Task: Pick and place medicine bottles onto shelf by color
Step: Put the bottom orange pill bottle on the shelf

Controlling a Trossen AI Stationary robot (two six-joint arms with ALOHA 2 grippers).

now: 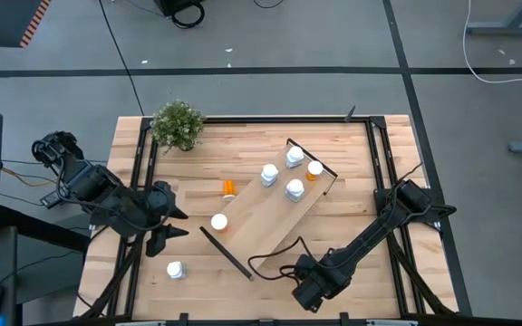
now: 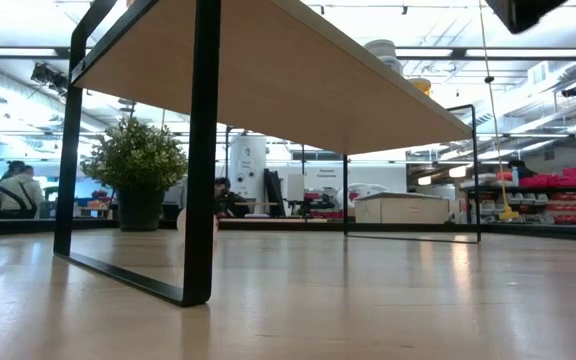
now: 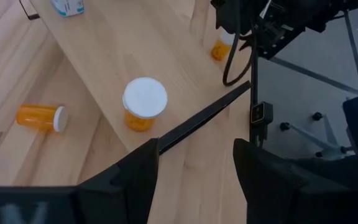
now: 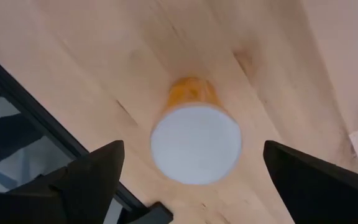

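The light-wood shelf (image 1: pixel 270 213) stands aslant at mid-table on black end rails. On its top stand three white-capped medicine bottles (image 1: pixel 294 189) and an orange one (image 1: pixel 314 169) at its far end, and one orange bottle (image 3: pixel 145 102) at its near end. Another orange bottle (image 1: pixel 229 188) lies on its side on the table. A white bottle (image 1: pixel 175 270) stands near the front left. My right gripper (image 1: pixel 308 294) points down, open, its fingers either side of and above an upright orange bottle (image 4: pixel 194 140) on the table. My left gripper (image 3: pixel 194 149) hangs open with nothing in it, left of the shelf.
A small green potted plant (image 1: pixel 178 124) stands at the far left of the table. Black frame rails (image 1: pixel 383 163) run along the table's edges. The shelf's near black rail (image 3: pixel 197 121) lies just ahead of my left gripper.
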